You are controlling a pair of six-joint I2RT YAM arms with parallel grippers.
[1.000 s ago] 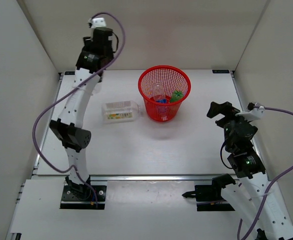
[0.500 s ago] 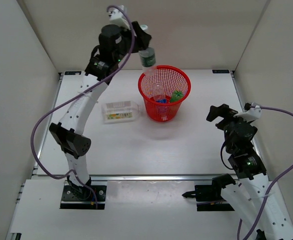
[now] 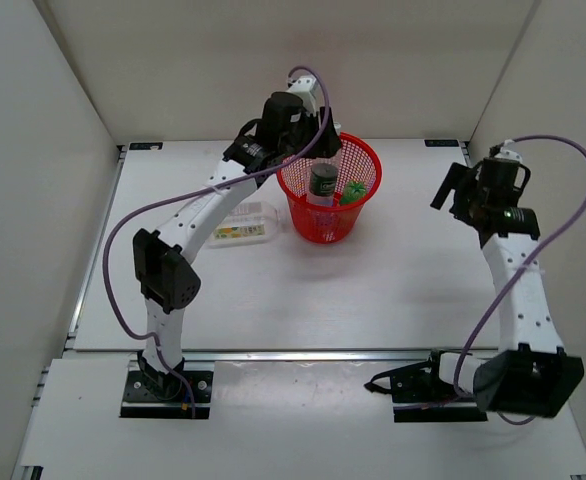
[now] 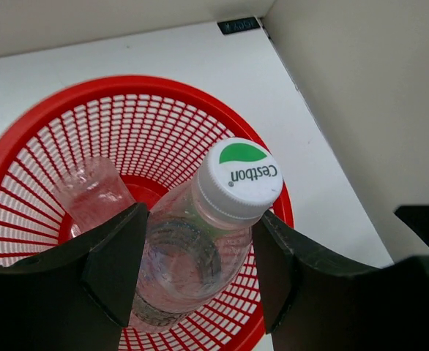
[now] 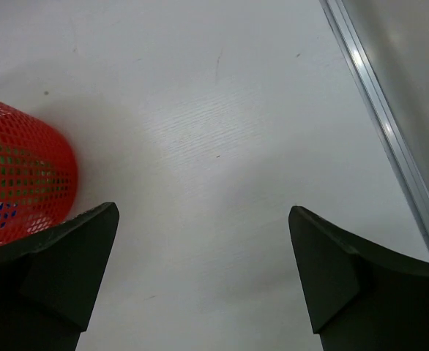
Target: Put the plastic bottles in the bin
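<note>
My left gripper (image 4: pixel 200 219) is shut on a small clear bottle (image 4: pixel 189 252) with a white cap, cap pointing up at the camera. It hangs over the round red mesh bin (image 4: pixel 90 91). In the top view that bottle (image 3: pixel 323 182) sits inside the bin's rim (image 3: pixel 291 160), under the left gripper (image 3: pixel 316 160). Another clear bottle (image 4: pixel 90 194) and a small green one (image 3: pixel 353 190) lie in the bin. A larger squarish clear bottle (image 3: pixel 243 225) lies on the table left of the bin, partly behind my left arm. My right gripper (image 3: pixel 451 190) is open and holds nothing.
The right wrist view shows bare white table between the open right gripper (image 5: pixel 203 210) and the bin's side (image 5: pixel 17 175) at the left. A metal rail (image 5: pixel 390 139) borders the table on the right. Grey walls enclose the table at the back and sides.
My left arm swung from the back left wall over to the bin, carrying the clear bottle. My right arm sank and stretched towards the back right, and its jaws widened.
</note>
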